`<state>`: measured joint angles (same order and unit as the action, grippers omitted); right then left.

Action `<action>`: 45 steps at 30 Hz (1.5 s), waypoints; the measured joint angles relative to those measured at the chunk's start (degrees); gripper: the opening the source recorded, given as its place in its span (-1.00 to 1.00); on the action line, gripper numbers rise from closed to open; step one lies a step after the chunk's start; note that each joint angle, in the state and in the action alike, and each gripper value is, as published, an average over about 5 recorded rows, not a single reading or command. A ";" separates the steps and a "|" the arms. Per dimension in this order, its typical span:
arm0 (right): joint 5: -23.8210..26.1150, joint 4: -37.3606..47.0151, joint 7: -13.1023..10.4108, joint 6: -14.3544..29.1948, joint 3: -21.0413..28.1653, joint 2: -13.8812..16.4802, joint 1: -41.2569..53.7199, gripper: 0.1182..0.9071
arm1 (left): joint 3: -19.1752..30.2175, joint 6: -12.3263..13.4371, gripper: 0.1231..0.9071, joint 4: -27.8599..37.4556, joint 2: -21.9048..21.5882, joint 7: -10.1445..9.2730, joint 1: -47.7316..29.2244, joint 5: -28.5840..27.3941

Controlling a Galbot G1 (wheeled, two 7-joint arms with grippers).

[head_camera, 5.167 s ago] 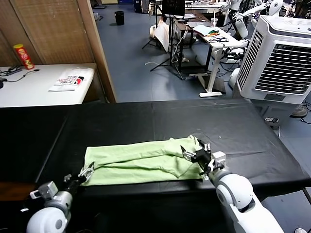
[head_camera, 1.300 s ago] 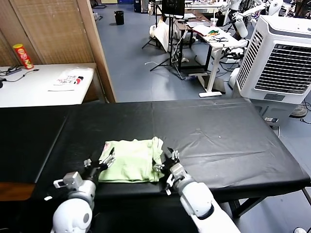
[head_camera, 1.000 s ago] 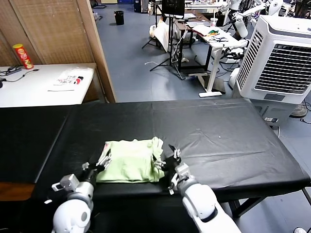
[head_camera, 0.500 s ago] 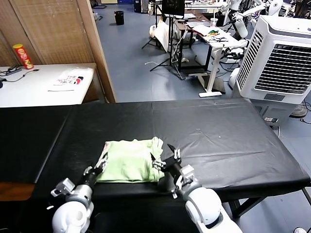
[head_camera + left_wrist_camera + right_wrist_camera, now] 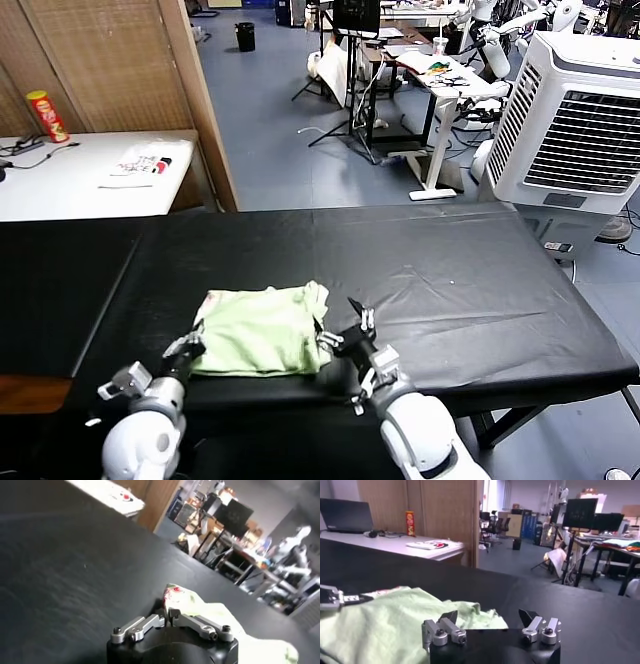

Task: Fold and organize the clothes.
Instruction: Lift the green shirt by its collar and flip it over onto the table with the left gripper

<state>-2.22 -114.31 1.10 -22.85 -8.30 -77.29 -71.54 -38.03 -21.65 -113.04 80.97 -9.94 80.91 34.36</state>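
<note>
Now one pale light-green cotton T-shirt [image 5: 258,328], folded into a compact rectangle, lies on the black-covered table [image 5: 480,280] near its front edge, shifted slightly leftward since half a second ago. Left gripper [image 5: 186,347], previously spread, is clenched on the shirt's left edge; right gripper [image 5: 343,338], fingers released, waits beside the right edge. Judgement: repositioning pull beginning.

I saw the folded T-shirt [image 5: 258,328] lying on the table [image 5: 470,290] near its front edge, left of centre. My left gripper [image 5: 186,347] sat at the shirt's near left corner, my right gripper [image 5: 345,337] just beside its right edge. A side table [image 5: 60,185] stood behind on the left, a packet [image 5: 142,163] and a can [image 5: 45,115] on it.
</note>
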 joint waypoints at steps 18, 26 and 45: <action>0.92 -1.18 -0.26 0.71 -1.79 0.18 -2.23 0.72 | -11.91 3.19 -0.93 -0.10 -19.39 3.71 3.15 -18.66; 1.41 -1.06 -0.27 0.79 -1.56 -0.32 -2.96 0.72 | -16.94 3.06 -0.93 -3.37 -26.36 4.16 5.34 -26.45; 1.78 -1.66 -0.25 0.74 -4.73 -0.91 -5.59 0.72 | 6.15 -4.16 -0.93 -14.81 -11.27 -4.31 -0.36 -16.63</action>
<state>-0.43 -115.97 0.85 -22.11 -13.03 -78.20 -77.14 -31.87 -25.81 -127.85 69.69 -14.26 80.55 17.73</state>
